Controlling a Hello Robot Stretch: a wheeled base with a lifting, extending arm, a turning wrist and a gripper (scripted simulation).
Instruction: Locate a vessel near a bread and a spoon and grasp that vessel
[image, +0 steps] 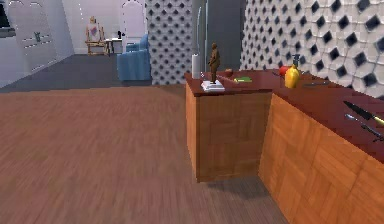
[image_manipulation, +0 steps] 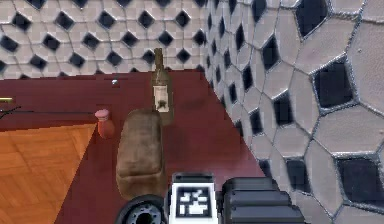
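On the dark red countertop (image_manipulation: 190, 130) a brown bread loaf (image_manipulation: 140, 150) lies lengthwise. Just beyond it stands a tall bottle (image_manipulation: 159, 85) with a pale label. A small pinkish-red vessel-like thing (image_manipulation: 104, 122) stands left of the loaf. The arm's dark ribbed bar (image_manipulation: 262, 200) and a white marked square (image_manipulation: 196, 200) rise from the bottom edge. The gripper's dark body (image_manipulation: 145, 212) sits left of the square, just below the loaf's near end. I cannot tell whether it holds anything. In the forward view a yellow vessel with a dark top (image: 292, 75) stands on the counter (image: 300, 95).
A patterned tile wall (image_manipulation: 300, 90) closes in behind and right of the counter. A brown statue (image: 213, 65) stands on the counter's corner, a green item (image: 240, 80) beside it, knives (image: 360, 112) farther right. Wooden floor (image: 90, 150) lies to the left, with a blue armchair (image: 133, 62) beyond.
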